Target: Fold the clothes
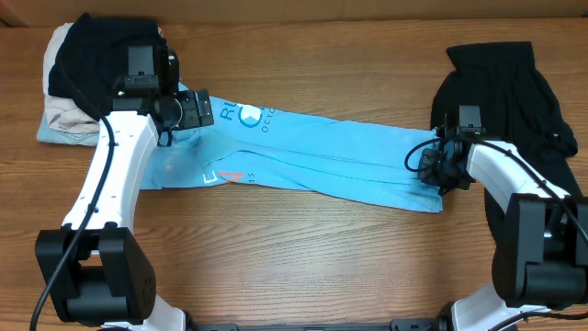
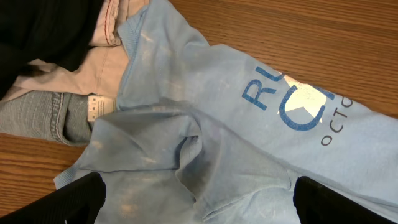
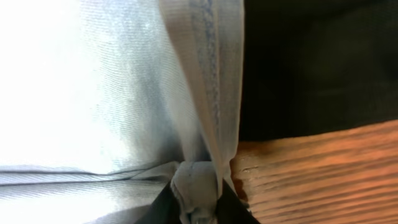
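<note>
Start with your right claw [image 3: 200, 205]: it's clenched on a thin bunch of hem at the end of the light blue short-sleeved T-shirt with white print and coral-and-white letters [image 1: 331, 156]. That's a skinny pinch, so I'd guess a quick pull either slips it out or lifts only one layer, and the fold goes crooked. The shirt lies in a long rumpled band across the wooden surface [image 1: 303, 257], running from that claw up to your left claw [image 1: 200, 110]. The left one is released, jaws wide, hovering over the wrinkled sleeve end and holding nothing. Move the right side alone and the whole shirt probably drags instead of folding. Further back, the neat folded pile of black, beige and pale denim pieces [image 1: 69, 119] touches that sleeve end, so a sloppy grab could catch it. The big loose black garment [image 1: 514, 92] sits just behind the right claw and could get swept along.
</note>
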Available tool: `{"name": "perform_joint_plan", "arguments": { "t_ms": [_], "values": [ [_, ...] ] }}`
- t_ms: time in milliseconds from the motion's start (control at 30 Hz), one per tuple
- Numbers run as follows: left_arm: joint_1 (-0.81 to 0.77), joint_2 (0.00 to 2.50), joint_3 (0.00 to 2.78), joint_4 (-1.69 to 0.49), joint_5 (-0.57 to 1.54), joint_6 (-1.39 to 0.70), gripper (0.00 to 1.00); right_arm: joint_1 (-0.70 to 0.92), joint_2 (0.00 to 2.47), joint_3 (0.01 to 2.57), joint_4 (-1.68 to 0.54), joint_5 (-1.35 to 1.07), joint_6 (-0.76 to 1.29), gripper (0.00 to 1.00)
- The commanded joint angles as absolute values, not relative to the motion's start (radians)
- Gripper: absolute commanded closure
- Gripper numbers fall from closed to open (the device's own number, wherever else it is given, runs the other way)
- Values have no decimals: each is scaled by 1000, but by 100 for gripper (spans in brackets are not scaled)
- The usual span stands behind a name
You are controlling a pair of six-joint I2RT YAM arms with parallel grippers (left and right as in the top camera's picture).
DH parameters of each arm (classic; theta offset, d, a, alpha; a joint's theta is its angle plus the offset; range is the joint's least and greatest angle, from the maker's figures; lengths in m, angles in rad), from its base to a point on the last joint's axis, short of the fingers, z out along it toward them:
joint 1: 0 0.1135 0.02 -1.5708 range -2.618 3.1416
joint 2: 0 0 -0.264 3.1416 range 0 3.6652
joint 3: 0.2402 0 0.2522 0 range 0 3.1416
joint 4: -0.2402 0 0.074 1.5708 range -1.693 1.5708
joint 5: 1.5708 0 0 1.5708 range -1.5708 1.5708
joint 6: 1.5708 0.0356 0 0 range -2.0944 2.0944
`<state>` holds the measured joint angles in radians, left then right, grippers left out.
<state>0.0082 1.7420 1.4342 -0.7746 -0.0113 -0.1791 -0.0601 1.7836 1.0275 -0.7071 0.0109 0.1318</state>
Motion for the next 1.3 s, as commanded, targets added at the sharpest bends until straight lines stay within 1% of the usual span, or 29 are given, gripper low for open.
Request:
{"name": "perform_joint_plan", "arguments": {
  "t_ms": [0,33,233,400,567,733,867,1033,1267],
  "values": [
    [6,1728,1449,-774,-10,-156,0,-70,1793,1013,-707,-27,130,90],
    [6,1728,1449,-774,-10,-156,0,-70,1793,1013,-707,-28,130,96],
    [6,1728,1449,-772,-11,-156,0,-82,1790,1031,-743,-47,133,96],
    [6,1728,1449,-766,-11,-156,0,-151,1773,1124,-890,-47,157,96],
    [6,1728,1449,-767,-10,-156,0,-236,1749,1243,-1039,-47,130,96],
    [6,1728,1449,-767,-10,-156,0,-259,1747,1327,-1119,-51,107,96],
    [6,1728,1449,-767,-10,-156,0,-213,1747,1360,-1139,-72,104,96],
    [6,1728,1449,-767,-10,-156,0,-103,1747,1384,-1143,-107,120,96],
    [6,1728,1449,-762,-10,-157,0,80,1747,1388,-1049,-114,221,96]
  ]
}}
